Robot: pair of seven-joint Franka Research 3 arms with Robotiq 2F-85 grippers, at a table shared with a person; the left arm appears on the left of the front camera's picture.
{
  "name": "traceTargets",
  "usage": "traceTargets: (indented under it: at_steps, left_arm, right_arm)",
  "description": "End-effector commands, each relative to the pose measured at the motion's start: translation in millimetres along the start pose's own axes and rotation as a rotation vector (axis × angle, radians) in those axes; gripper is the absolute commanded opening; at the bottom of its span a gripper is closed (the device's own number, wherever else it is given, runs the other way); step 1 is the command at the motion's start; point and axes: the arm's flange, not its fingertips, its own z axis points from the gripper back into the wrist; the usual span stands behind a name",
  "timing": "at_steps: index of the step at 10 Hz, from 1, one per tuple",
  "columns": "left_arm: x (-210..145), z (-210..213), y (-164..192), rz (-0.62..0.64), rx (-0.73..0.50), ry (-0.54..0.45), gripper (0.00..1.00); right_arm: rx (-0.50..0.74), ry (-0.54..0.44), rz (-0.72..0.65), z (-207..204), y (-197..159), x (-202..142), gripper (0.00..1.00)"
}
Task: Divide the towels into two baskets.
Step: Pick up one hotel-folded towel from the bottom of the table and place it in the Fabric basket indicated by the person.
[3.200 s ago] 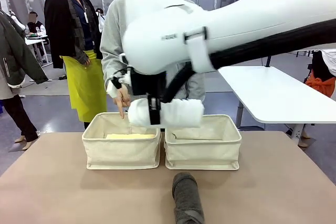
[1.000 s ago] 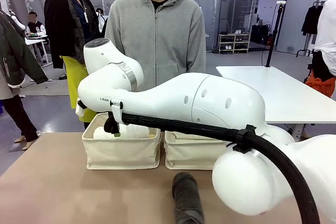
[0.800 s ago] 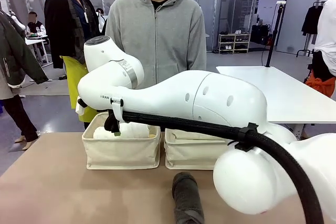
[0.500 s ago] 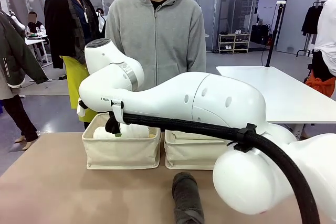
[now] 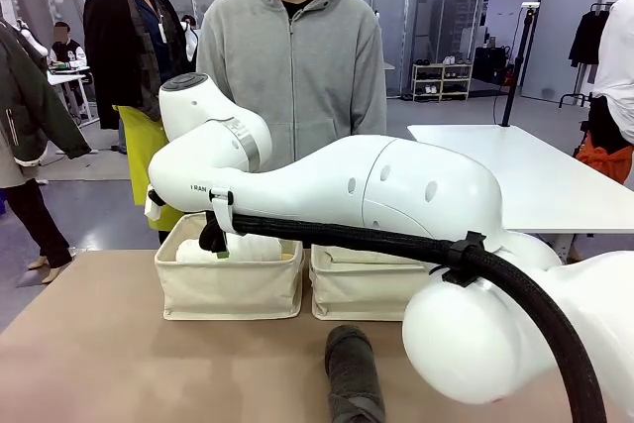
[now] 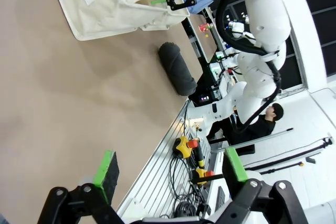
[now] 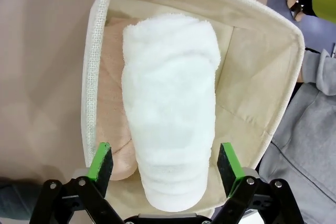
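Lowered white towel [image 7: 170, 108], fluffy roll, seemingly released.

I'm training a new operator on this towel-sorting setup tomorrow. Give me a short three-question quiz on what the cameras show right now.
1. True or false: the dark grey towel lies inside a basket.
2. Where does the white towel lie? A) in the basket on the robot's left; B) in the other basket; C) in a person's hands.
3. Fill the gap: the right gripper hangs over the white towel with its jaws ____.

Key: 1 false, it lies on the table in front of the baskets; 2 A; 3 open.
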Motion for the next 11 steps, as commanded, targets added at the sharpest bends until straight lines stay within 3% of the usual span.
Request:
traceTargets:
  at_steps: [1,6,7,9,11]
  left_arm:
    - [-1.8,2.8,-4.3,-0.006,0.005,0.003,1.00]
    - [-1.8,2.8,-4.3,-0.006,0.005,0.003,1.00]
    - [-1.8,2.8,-4.3,-0.006,0.005,0.003,1.00]
    - [-1.8,2.8,-4.3,-0.006,0.005,0.003,1.00]
    - [-1.8,2.8,-4.3,-0.006,0.005,0.003,1.00]
  right_arm:
    - [0.004,-0.003,0.003,0.5,1.6,2.3,1.00]
    - [0.000,-0.002,-0.003,0.2,-0.2,0.4,1.00]
    - [0.049,0.042,-0.052,24.8,6.1,-8.7,1.00]
    - [0.089,0.005,-0.172,65.7,25.3,-36.7,1.00]
    - [0.127,-0.048,-0.295,80.9,47.2,-71.6,1.00]
